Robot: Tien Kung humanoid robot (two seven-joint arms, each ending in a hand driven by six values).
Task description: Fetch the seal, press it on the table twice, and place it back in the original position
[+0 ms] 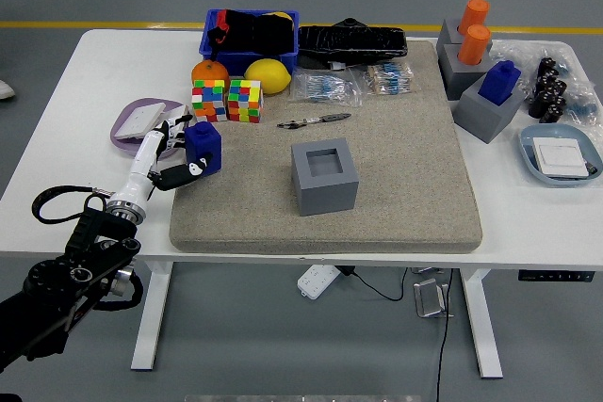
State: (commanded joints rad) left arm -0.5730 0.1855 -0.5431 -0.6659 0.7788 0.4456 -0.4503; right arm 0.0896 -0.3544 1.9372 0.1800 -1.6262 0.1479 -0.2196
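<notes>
A blue block-shaped seal [203, 146] is held in my left hand [179, 152] over the left edge of the beige mat [396, 167]. The white fingers [175, 176] are curled around its left and lower sides. An empty grey square holder [324, 175] sits in the middle of the mat, well to the right of the hand. My right arm does not show.
Two colour cubes [227, 101], an orange [209, 71], a lemon [268, 75] and a blue bin [250, 35] lie behind the hand. A purple dish [132, 122] sits to its left. A pen [316, 120] lies on the mat. Grey holders with orange and blue seals [480, 72] stand at back right.
</notes>
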